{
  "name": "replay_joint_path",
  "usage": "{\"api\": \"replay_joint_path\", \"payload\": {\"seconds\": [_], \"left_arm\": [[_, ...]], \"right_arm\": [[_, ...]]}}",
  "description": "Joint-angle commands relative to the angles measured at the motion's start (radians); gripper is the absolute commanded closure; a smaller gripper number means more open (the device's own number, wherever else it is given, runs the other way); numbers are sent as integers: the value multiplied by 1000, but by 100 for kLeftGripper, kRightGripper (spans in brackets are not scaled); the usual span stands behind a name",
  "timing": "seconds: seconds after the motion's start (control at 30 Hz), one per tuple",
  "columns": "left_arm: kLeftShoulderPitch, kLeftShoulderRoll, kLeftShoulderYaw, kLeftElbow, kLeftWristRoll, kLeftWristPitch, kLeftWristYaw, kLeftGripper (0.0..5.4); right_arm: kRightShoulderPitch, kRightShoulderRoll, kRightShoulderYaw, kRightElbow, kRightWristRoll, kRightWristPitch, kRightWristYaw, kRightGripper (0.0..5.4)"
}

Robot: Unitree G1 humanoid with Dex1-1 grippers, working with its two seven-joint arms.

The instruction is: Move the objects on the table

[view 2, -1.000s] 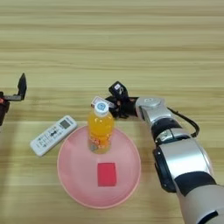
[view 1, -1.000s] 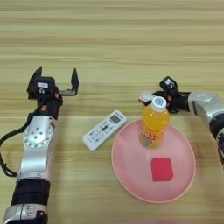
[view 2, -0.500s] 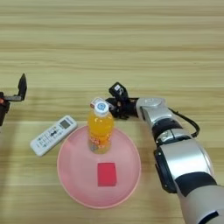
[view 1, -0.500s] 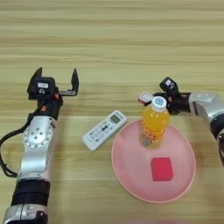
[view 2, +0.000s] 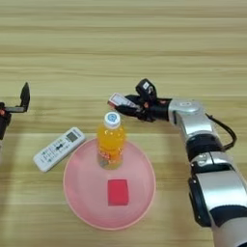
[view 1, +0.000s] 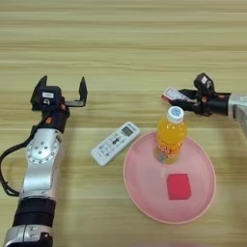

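Bottle [view 1: 170, 139] and red cube [view 1: 178, 186] crowd the plate [view 1: 144, 193]; right pincer [view 2: 126, 104] clamps the box [view 2: 117, 101].

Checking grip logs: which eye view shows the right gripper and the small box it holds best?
The right eye view. There the right gripper and the white-and-red box it is shut on sit mid-frame, with the whole forearm behind. The left eye view shows the same grip near its right edge, arm cut off.
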Motion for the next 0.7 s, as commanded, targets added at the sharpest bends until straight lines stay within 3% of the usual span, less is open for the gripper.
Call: {"api": "replay_joint_path", "payload": {"seconds": [0.03, 0.2, 0.4, 0.7], "left_arm": [[-11, 5, -4, 11, 8, -6, -4, 0], [-16, 6, -3, 19, 9, -11, -3, 0], [-21, 6, -3, 27, 10, -15, -2, 0], [-25, 5, -4, 32, 11, -17, -1, 0]], "right_arm": [[104, -61, -14, -237, 53, 81, 17, 331], [253, -145, -43, -528, 126, 168, 33, 331], [398, -220, -83, -780, 207, 235, 34, 331], [559, -311, -113, -981, 280, 266, 37, 331]]}}
